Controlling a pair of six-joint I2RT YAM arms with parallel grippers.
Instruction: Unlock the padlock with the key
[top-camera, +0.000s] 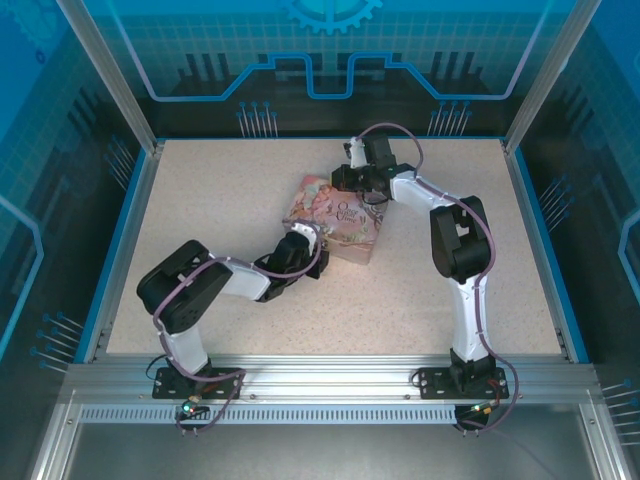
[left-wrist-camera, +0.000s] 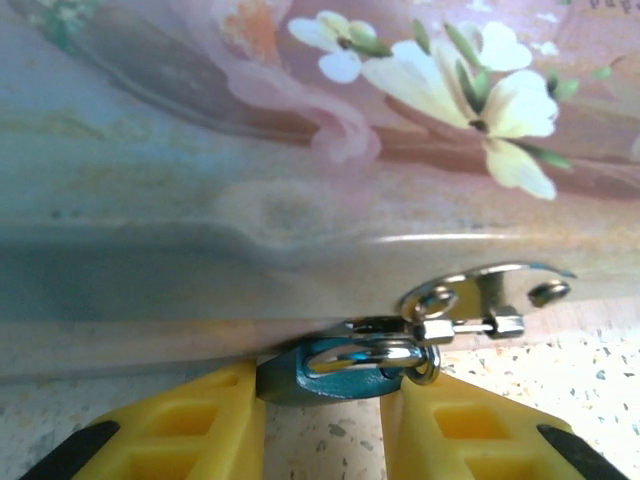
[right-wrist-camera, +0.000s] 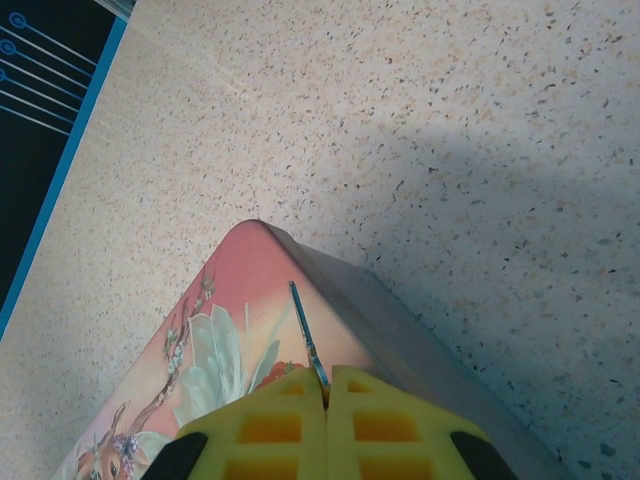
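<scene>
The teal padlock (left-wrist-camera: 335, 372) hangs by its silver shackle from the metal hasp (left-wrist-camera: 480, 295) on the front wall of the pink illustrated tin (left-wrist-camera: 300, 150). My left gripper (left-wrist-camera: 322, 395) is closing on the padlock's body, one yellow finger (left-wrist-camera: 200, 420) at each end, just above the table. From above, that gripper (top-camera: 305, 240) sits at the tin's (top-camera: 335, 215) near-left side. My right gripper (right-wrist-camera: 327, 385) is shut on the thin key (right-wrist-camera: 305, 330), whose blade sticks forward over a corner of the tin's lid (right-wrist-camera: 240, 310). It hovers at the tin's far side (top-camera: 352, 185).
The speckled tabletop (top-camera: 200, 200) is bounded by a blue rim and glass enclosure walls (top-camera: 120, 90). The tin lies at the table's middle with both arms folded in towards it. Bare surface lies to the left, the right and the front.
</scene>
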